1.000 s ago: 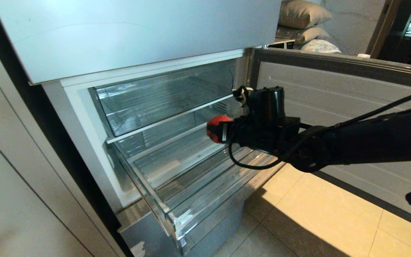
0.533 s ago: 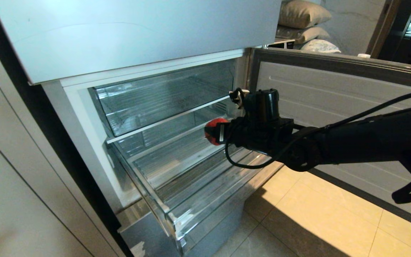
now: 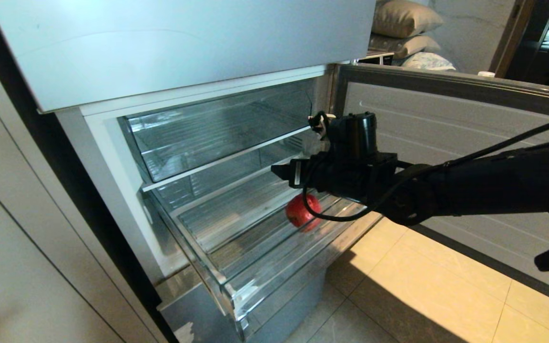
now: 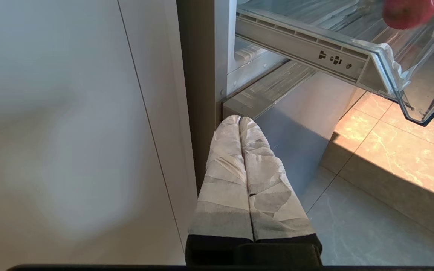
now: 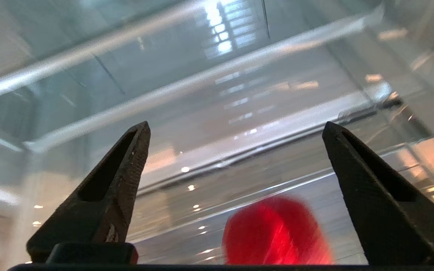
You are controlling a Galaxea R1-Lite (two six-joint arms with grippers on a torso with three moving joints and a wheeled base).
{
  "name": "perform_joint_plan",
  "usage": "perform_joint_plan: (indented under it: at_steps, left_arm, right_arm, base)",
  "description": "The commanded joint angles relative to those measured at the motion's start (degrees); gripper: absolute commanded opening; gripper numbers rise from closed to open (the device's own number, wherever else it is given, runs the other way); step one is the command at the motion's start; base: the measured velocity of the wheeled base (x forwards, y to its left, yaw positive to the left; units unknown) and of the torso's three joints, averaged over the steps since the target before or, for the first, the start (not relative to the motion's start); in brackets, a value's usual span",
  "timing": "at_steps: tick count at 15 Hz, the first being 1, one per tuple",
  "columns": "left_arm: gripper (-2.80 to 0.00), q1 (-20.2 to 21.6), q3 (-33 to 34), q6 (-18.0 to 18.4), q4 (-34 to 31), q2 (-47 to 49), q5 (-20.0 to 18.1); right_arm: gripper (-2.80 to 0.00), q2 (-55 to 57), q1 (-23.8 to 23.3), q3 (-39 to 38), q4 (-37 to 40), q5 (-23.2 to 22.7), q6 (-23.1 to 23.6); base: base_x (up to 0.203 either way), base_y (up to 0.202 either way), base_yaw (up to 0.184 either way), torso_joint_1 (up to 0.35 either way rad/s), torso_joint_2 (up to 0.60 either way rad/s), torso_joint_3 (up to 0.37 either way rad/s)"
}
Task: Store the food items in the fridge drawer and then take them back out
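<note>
The red apple [image 3: 302, 213] is blurred low inside the pulled-out clear fridge drawer [image 3: 274, 281], at or just above its ribbed bottom near the right side. I cannot tell whether it rests there. My right gripper [image 3: 281, 172] hangs just above it, open, with nothing between its fingers. In the right wrist view the gripper [image 5: 236, 128] stands wide apart and the apple [image 5: 277, 233] lies below, over the drawer floor [image 5: 239, 177]. My left gripper [image 4: 239, 119] is shut and empty, parked low by the fridge base, with the apple [image 4: 407, 13] seen through the drawer [image 4: 409, 94].
Above the drawer sits a clear compartment with a white front strip [image 3: 217, 133]. The open fridge door [image 3: 446, 143] stands to the right behind my right arm. A pale cabinet panel [image 3: 26, 267] flanks the fridge on the left. Tiled floor [image 3: 422, 295] lies below.
My right gripper has opened and let go of the apple, which has dropped from between the fingers down into the drawer. The arm itself has barely moved.
</note>
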State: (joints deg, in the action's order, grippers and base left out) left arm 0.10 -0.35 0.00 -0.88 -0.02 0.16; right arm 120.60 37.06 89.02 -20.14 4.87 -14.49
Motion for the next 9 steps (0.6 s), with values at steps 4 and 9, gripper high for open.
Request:
perform_joint_plan:
  at_steps: [4,9]
  left_arm:
    - [-2.8,-0.01,0.0,0.0,0.0,0.02,0.02]
    - [-2.8,-0.01,0.0,0.0,0.0,0.0,0.02]
  right_arm:
    - [-2.8,-20.42,3.11,-8.53,1.68,2.18,1.39]
    - [-2.8,-44.7,-3.85,-24.06,2.42,5.37,2.32]
  base:
    - [0.0,0.0,0.0,0.0,0.0,0.0]
    - [0.0,0.0,0.0,0.0,0.0,0.0]
